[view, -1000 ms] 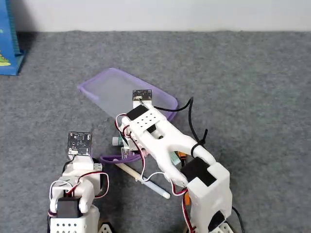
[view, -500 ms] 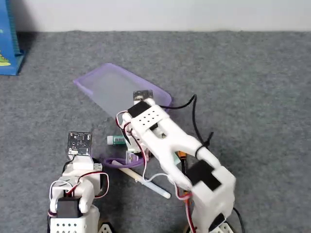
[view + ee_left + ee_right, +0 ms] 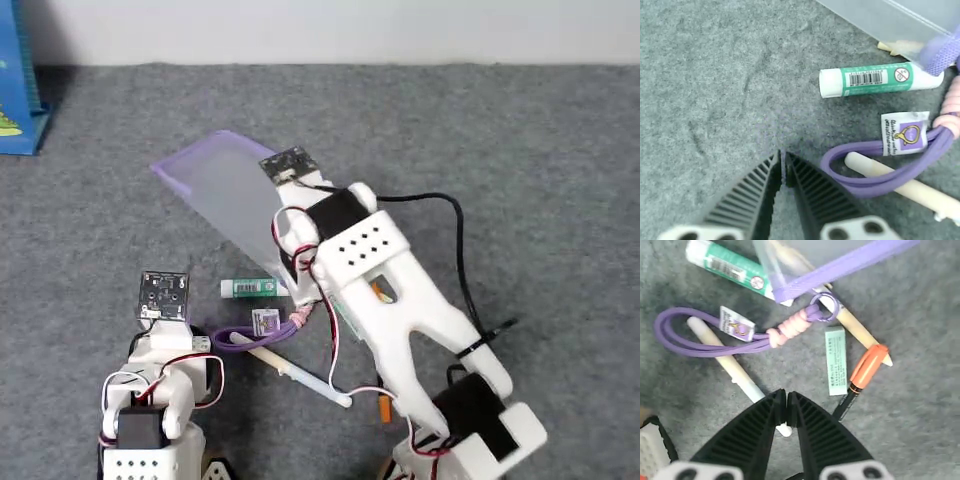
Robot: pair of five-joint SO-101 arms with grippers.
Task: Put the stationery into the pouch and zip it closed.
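Pouch (image 3: 220,190), translucent with purple edging, lies flat on the grey surface (image 3: 520,180). Its near end sits under the right arm's wrist. From the right wrist view the pouch corner (image 3: 840,255) overlaps a wooden pencil (image 3: 855,330). Cannot tell whether the pencil's far end is inside the pouch or under it.

Zip ring (image 3: 821,307) hangs at that corner, tied by a pink knot (image 3: 790,327) to a purple cord loop (image 3: 250,337) carrying a small tag (image 3: 904,132).

Stationery outside the pouch:
- Glue stick (image 3: 248,288), green and white, lies just beside the pouch's near edge.
- Cream pen (image 3: 300,372) lies across and under the cord loop.
- Orange-capped marker (image 3: 865,367) touches the tip of the wooden pencil.
- Pale green slip (image 3: 836,360) lies between the knot and the marker.

Right gripper (image 3: 786,395) hangs above the cream pen, jaws pressed together with nothing between them. Left gripper (image 3: 782,157) is low over bare surface, near the cord loop and apart from the glue stick. Its jaws are also clenched and empty.

Blue box (image 3: 15,90) stands at the far left edge, well apart from everything else.
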